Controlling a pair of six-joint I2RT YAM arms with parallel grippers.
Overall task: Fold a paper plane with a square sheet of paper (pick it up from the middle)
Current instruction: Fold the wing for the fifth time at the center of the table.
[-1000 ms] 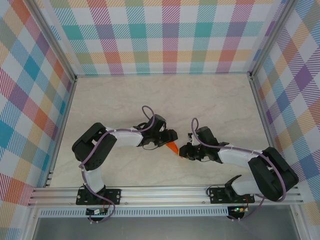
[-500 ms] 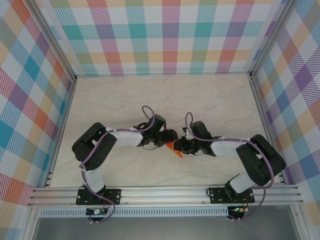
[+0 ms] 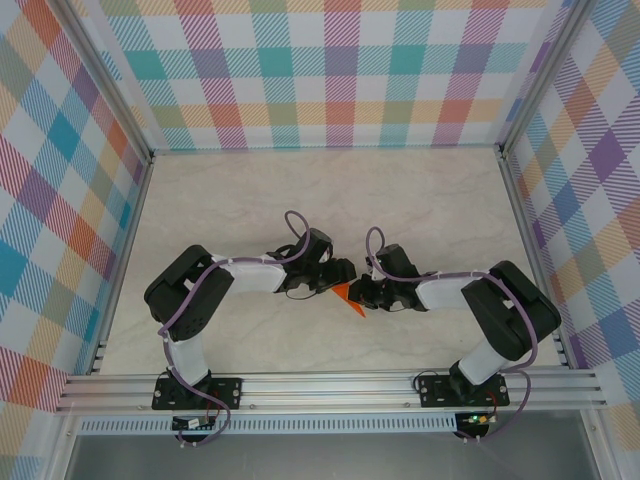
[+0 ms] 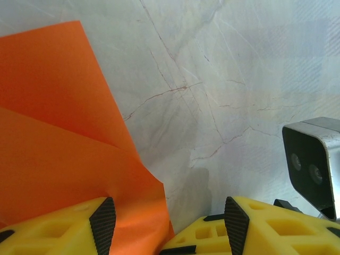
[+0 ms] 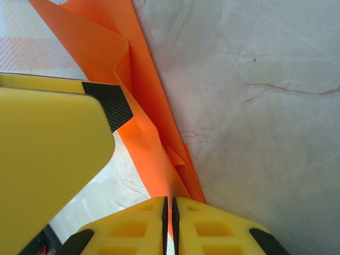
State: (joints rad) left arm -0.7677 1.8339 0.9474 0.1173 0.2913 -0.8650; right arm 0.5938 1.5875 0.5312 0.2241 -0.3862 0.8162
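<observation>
Two arms meet at mid-table (image 3: pixel 420 200) with the folded orange paper (image 3: pixel 346 297) between them, its pointed tip toward the near edge. Right jaws: pinched shut on the paper's layered edge (image 5: pixel 159 159). Left jaws: about half open, clamping nothing. The paper (image 4: pixel 58 159) runs under one finger and into the gap.

The top camera looks down from behind; both wrist cameras look closely at the same orange paper (image 4: pixel 53 133).
</observation>
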